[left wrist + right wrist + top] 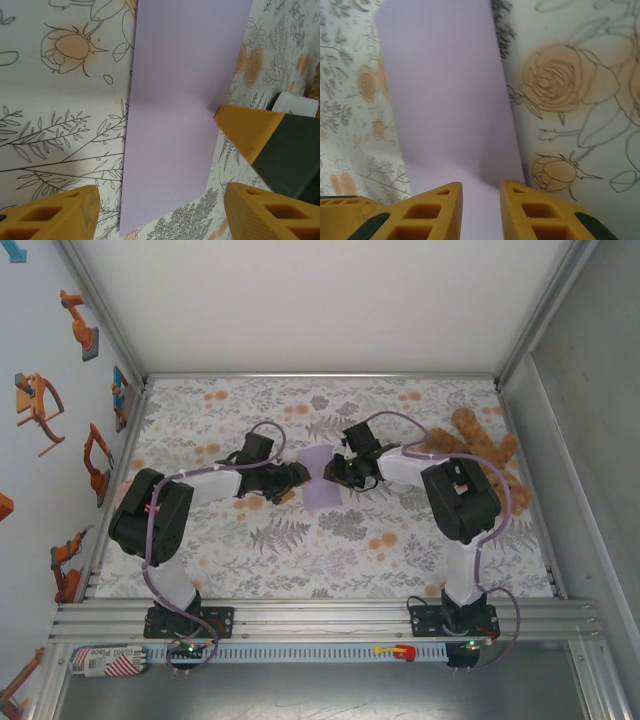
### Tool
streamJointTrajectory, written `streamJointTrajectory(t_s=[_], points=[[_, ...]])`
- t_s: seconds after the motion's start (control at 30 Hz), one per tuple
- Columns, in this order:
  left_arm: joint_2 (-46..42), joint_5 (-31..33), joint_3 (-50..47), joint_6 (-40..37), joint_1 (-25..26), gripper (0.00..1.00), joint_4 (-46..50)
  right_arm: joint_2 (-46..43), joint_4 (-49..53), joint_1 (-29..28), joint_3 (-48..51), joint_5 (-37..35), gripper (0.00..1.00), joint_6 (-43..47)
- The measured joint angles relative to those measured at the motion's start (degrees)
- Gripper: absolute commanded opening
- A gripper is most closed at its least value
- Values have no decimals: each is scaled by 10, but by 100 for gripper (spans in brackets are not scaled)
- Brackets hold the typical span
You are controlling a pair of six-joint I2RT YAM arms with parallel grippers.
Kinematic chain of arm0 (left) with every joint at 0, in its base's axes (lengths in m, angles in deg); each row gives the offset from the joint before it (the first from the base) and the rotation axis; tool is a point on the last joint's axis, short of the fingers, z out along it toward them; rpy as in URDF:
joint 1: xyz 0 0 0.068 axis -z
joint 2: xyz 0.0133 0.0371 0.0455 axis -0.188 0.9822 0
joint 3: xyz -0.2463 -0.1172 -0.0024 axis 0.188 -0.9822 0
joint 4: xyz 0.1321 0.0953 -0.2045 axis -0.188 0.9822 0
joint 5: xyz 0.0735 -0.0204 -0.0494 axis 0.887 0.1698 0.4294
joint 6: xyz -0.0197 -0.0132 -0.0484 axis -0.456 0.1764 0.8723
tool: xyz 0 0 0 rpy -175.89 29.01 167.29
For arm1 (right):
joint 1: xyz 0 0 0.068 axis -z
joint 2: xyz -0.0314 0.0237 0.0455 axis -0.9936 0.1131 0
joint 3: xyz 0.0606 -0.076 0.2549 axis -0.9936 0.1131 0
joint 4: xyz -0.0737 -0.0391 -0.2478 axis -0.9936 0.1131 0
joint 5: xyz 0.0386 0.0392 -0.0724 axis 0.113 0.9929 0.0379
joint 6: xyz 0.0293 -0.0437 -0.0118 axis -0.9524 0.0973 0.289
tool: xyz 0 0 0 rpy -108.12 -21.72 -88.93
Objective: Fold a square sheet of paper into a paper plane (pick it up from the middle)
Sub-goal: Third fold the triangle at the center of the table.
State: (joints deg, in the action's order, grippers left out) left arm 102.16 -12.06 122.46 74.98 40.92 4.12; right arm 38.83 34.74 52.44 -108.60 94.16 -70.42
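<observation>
The square sheet of paper (322,487) lies on the flowered tablecloth as a narrow lavender strip, with a soft bend across its middle. My left gripper (297,480) is at its left edge, low over the cloth. In the left wrist view the left gripper (160,200) is open, its fingers spread wider than the sheet of paper (175,100). My right gripper (336,472) is at the right edge. Its fingers (437,205) hover just over the sheet of paper (445,90) with a narrow gap, and nothing is pinched between them. One right fingertip (237,122) touches the paper's edge.
A brown teddy bear (482,452) lies at the right rear of the tablecloth (300,560), behind the right arm. Enclosure walls stand on the left, back and right. An aluminium rail (320,618) carrying the arm bases runs along the near edge.
</observation>
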Motion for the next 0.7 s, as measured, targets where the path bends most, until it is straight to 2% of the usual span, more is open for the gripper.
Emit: streamJointTrajectory(t_s=[0.37,0.7], points=[[12,2,1,17,14,44,3,3,-26,7,14,9,26,-27],[19,11,3,15,14,38,14,3,-36,11,20,20,26,-28]])
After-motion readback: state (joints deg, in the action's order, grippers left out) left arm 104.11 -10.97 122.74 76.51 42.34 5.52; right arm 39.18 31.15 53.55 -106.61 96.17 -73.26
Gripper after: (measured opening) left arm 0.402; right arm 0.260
